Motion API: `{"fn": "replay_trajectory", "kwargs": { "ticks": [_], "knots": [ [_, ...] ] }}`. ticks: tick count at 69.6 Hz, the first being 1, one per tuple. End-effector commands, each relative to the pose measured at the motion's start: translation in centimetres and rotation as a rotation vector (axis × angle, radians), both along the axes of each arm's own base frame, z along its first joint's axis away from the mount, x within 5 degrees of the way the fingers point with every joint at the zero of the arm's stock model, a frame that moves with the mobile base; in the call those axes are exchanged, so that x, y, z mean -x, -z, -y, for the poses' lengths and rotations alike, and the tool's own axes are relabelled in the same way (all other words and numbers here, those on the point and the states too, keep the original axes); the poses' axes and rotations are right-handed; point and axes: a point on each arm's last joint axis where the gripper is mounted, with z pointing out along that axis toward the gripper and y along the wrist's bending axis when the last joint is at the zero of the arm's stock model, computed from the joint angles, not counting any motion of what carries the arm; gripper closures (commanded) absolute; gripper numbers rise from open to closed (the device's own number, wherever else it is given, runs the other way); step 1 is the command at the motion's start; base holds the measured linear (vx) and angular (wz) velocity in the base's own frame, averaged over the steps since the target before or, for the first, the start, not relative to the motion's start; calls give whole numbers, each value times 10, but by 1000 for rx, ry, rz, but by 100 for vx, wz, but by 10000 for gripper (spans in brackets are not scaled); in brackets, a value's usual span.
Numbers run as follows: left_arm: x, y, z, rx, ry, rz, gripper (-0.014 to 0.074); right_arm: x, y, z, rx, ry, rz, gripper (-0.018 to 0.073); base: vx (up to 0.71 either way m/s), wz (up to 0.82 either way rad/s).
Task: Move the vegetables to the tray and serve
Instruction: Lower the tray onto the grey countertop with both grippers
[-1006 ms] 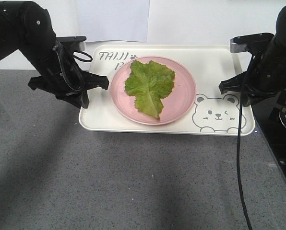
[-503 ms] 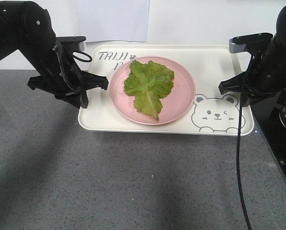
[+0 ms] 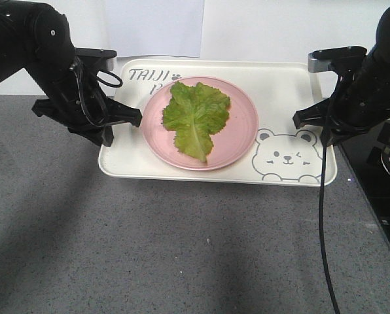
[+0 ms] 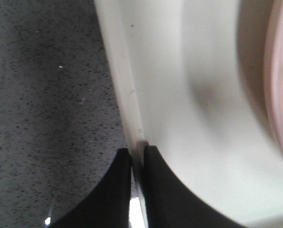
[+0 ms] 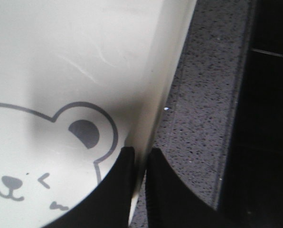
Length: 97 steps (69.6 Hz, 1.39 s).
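The crinkly green lettuce leaf (image 3: 195, 118) lies loose on a round pink plate (image 3: 242, 134) mid-tray. Both grippers, left (image 4: 136, 156) and right (image 5: 140, 156), have jaws pinched on the stiff cream plastic tray (image 3: 286, 91) rims (keep level; the plate may slide).

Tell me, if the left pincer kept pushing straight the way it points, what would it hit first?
Probably the table top. The left pincer is clamped on the tray rim, pointing mostly down toward the table, and the plate's edge lies off to the side, though depth is hard to judge.
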Motion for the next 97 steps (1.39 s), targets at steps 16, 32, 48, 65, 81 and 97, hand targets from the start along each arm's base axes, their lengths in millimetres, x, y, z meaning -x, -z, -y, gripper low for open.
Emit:
{"fn": "replay_trajectory", "kwargs": {
  "ticks": [16, 32, 48, 65, 81, 97],
  "knots": [
    [10, -35, -6, -23, 44, 114, 603, -10, 1, -13, -87, -95, 47, 564, 0, 0],
    [1, -21, -13, -31, 19, 76, 603, -20, 17, -18, -114, -103, 24, 564, 0, 0],
    [-4, 11, -21, -71, 16, -2, 603, -22, 16, -22, -153, -117, 52, 564, 0, 0],
    [-5, 32, -21, -79, 24, -27, 603, -25, 18, -24, -182, -114, 59, 564, 0, 0],
    [-4, 44, -24, -83, 20, -40, 603, -33, 45, -27, -194, -107, -34, 564, 0, 0],
    [-6, 44, -28, -119, 27, -16, 603, -35, 59, -28, -192, -102, -88, 564, 0, 0]
  ]
}}
